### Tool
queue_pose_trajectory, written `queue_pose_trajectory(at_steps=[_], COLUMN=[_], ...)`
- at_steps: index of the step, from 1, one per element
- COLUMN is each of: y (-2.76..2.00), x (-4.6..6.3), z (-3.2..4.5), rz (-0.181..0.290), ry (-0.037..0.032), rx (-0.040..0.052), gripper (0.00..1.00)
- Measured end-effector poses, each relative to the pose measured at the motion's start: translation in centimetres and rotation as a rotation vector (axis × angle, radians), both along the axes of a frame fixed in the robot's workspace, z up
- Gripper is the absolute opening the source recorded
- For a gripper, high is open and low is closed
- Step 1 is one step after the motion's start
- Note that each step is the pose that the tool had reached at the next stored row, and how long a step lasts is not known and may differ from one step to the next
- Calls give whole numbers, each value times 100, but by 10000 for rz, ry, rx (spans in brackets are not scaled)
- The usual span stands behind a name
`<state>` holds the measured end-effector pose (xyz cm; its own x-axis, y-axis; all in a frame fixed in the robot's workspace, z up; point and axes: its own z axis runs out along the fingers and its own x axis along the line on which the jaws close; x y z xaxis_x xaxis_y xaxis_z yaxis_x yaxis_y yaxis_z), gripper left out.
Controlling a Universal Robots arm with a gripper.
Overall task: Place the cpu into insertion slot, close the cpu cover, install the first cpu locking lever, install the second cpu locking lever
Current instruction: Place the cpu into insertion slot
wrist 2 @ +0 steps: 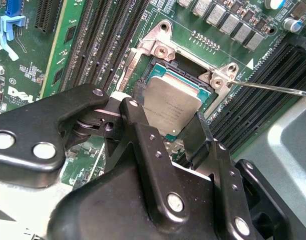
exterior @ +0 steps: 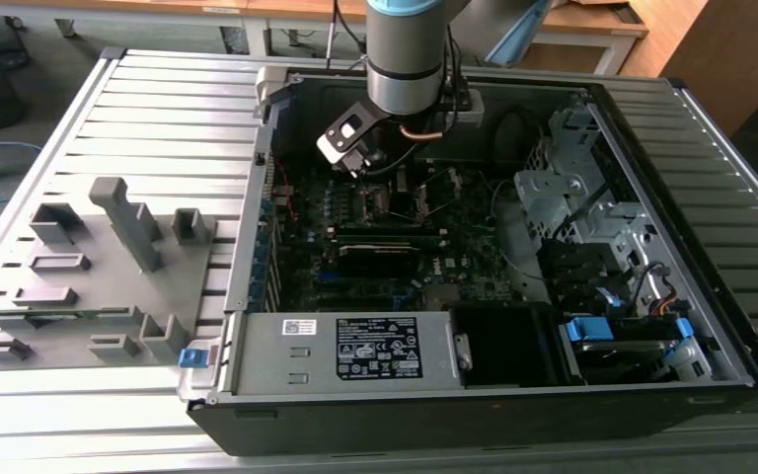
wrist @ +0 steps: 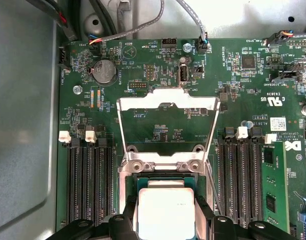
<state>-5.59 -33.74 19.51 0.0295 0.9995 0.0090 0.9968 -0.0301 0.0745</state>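
Fingers (wrist 2: 142,135) clamp the cpu (wrist 2: 172,102) over the insertion slot (wrist 2: 193,75), hiding its centre; the cpu cover (wrist: 168,100) stands open.

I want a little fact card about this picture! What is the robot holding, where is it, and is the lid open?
place: inside an open computer case, above the green board
tool: closed on the chip
chip: square, silver-grey, at the socket; fully seated or not, cannot tell
socket: dark, metal rim, partly hidden by the chip
lid: shiny frame, swung open
job so far: lid not yet closed
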Motion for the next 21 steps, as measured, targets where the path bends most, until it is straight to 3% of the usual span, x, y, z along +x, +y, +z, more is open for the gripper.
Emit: queue_pose_trajectory(at_steps=[21], y=[0], x=[0], z=[-21], rz=[1], ry=[1], rx=[0], gripper=[54])
